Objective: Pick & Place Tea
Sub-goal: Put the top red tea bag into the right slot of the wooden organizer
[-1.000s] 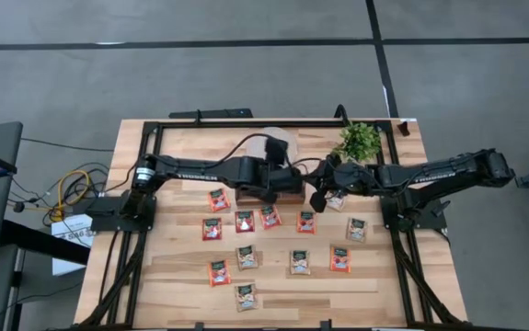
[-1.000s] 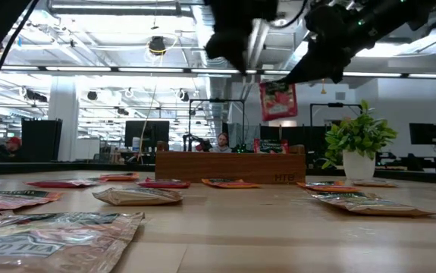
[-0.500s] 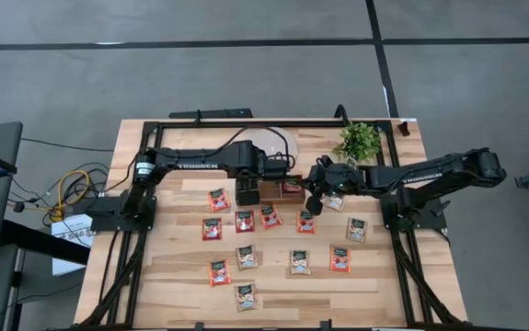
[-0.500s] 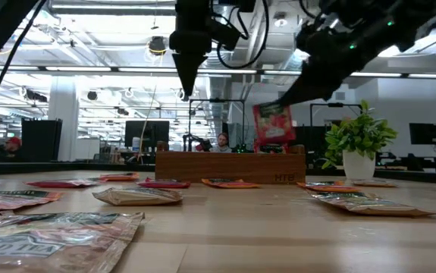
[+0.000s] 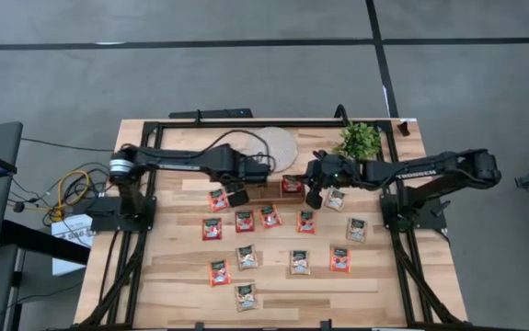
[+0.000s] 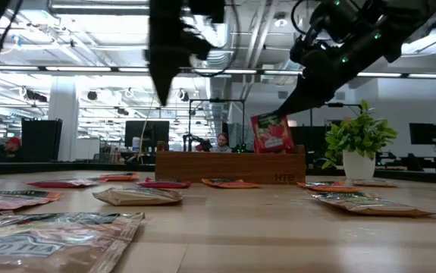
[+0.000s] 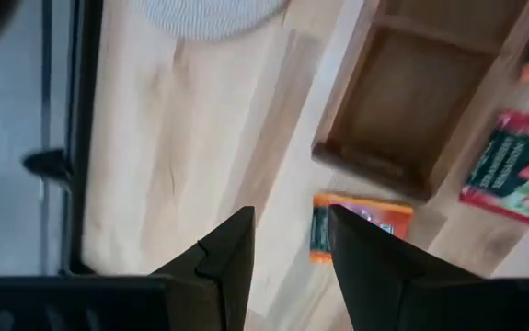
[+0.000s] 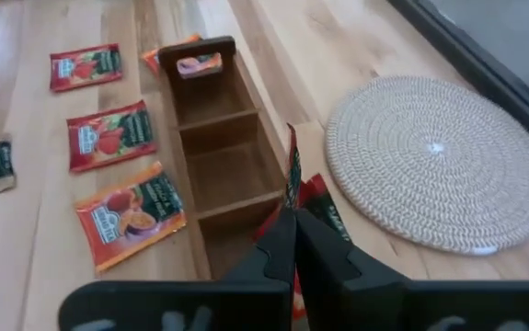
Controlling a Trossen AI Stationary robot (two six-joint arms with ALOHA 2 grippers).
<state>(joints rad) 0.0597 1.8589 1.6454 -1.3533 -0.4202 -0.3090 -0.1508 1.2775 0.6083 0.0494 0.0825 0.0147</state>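
The wooden table [image 5: 181, 276] carries two dark arms, one from each side, meeting near its far middle. Between them lies one brown wooden tray [image 6: 230, 167] with three compartments in a row. Just beyond it is one round woven disc [image 5: 276, 145], and one small potted plant [image 5: 359, 140] stands near the far right corner.

The right gripper [image 5: 306, 188] hangs over the tray's end nearest the disc. Its fingers are clamped together on one red-orange sachet [image 6: 271, 133], which hangs upright by its top edge, its lower edge about level with the tray's rim in the low view. The left gripper [image 7: 287, 239] hovers over bare table just off the tray's other end. Its fingers are apart and hold nothing, and one red-orange sachet [image 7: 361, 225] lies flat below them.

From above, twelve sachets lie flat on the table in loose rows in front of the tray. Seven are red-orange, among them one at the near left [image 5: 219, 272], and five are pale tan, among them the nearest one [image 5: 245, 295]. With the held one and another already in the tray, fourteen sachets are counted.
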